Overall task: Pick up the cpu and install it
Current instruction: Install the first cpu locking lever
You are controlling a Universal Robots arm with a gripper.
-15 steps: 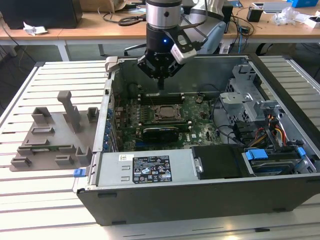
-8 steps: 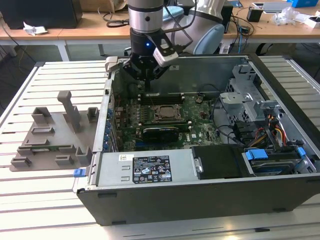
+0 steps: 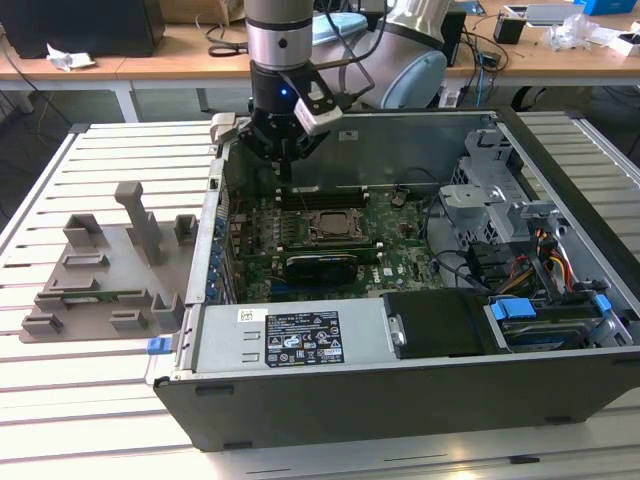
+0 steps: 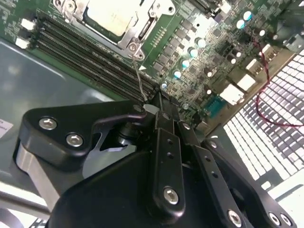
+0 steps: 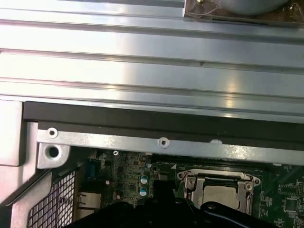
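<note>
The arm (image 3: 278, 35) came straight down from twelve o'clock in the exterior view, its silver wrist section vertical and a black collar with a small blue light below it. The gripper (image 3: 284, 160) hung beneath, pointing down toward six o'clock, with a pale camera block mounted at its three o'clock side. In the second wrist view the gripper (image 4: 159, 102) showed as black bolted linkages whose fingers (image 4: 164, 111) were drawn together to a narrow tip.

The white label (image 3: 300, 338) on the case's power supply (image 3: 290, 345) bears print too small to read.
</note>
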